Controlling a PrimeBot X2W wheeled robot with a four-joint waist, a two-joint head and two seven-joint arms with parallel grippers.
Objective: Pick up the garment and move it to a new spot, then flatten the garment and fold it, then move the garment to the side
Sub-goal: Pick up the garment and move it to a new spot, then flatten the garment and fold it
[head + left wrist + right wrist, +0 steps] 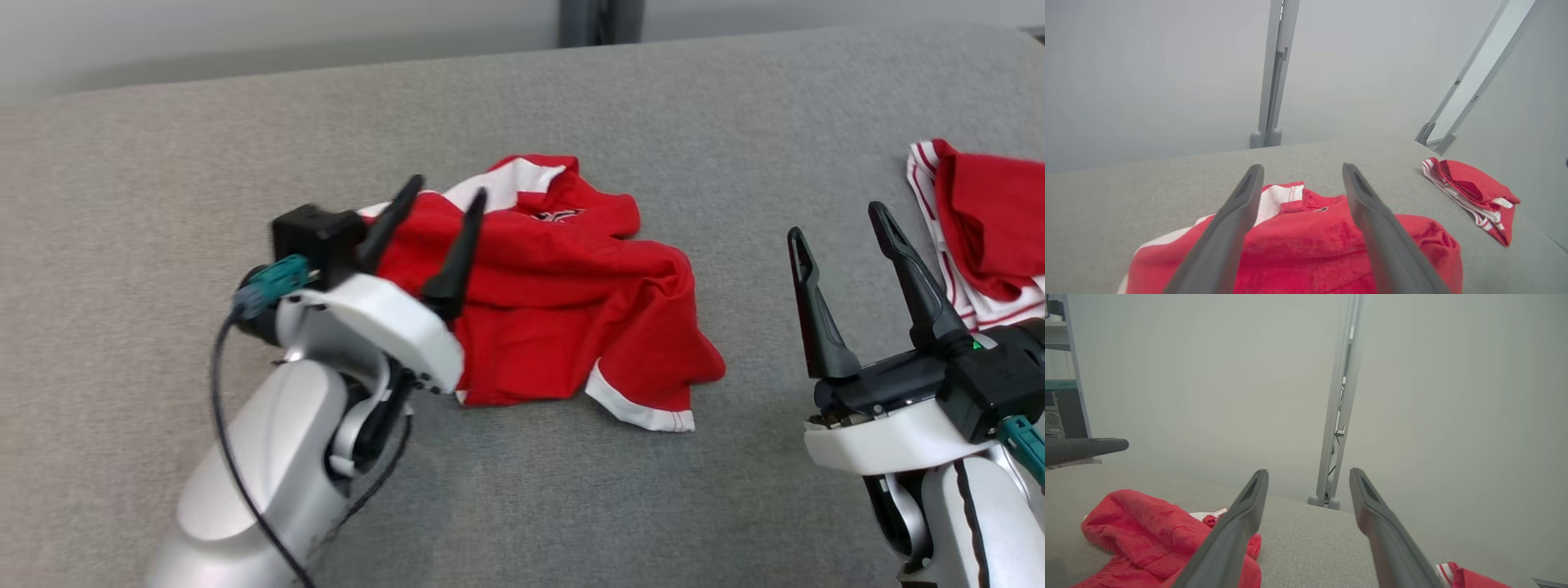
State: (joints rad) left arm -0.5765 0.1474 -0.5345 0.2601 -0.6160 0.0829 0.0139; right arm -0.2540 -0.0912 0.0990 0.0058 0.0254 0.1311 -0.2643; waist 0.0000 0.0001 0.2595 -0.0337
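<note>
Garment: a crumpled red fabric shirt with white bands (563,302) is lying bunched in a heap on the grey woven cushion surface (522,506).
Left gripper (448,188): it is hanging over the shirt's left edge, its long dark fingers standing apart and gripping nothing.
Right gripper (837,222): it is hovering well to the shirt's right, jaws splayed and empty.
Other cloth: a folded red-and-white striped bundle (988,229) is sitting further right of the shirt, well apart from it.
Step in hand: judging by the heap, flattening is coming up, since the shirt is resting in place but not spread.
Doing it well: each gripper should be pinching a single layer at the shirt's outer edge, ideally a white band, then pulling outward from the shirt's middle while staying low.
Watching for: catching two layers at once is likely to drag the whole shirt instead of opening it.
</note>
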